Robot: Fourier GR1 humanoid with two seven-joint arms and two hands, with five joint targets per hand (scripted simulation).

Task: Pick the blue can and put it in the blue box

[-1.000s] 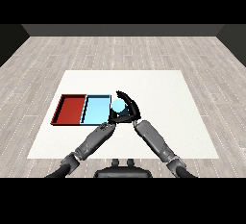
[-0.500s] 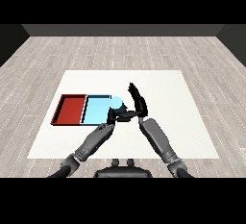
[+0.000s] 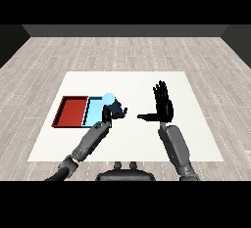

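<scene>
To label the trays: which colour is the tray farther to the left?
Red tray, seen in the head view, the only one; the light blue tray lies beside it.

Both forearms are the same build: chunky grey tubes, smooth plastic-looking shells with a slight sheen, a bit darker on the shaded sides. Each one narrows into a darker, thinner section near the bottom of the view, so they read as two-piece limbs rather than one solid casting. At the wrist there's a short dark collar, then the hands. Left hand (image 3: 111,112) and right hand (image 3: 163,106) are matte black all over, slim segmented fingers plus a thumb, flat blocky palms. No cables, screws, logos or other markings that I can make out anywhere on the arms or hands.
</scene>
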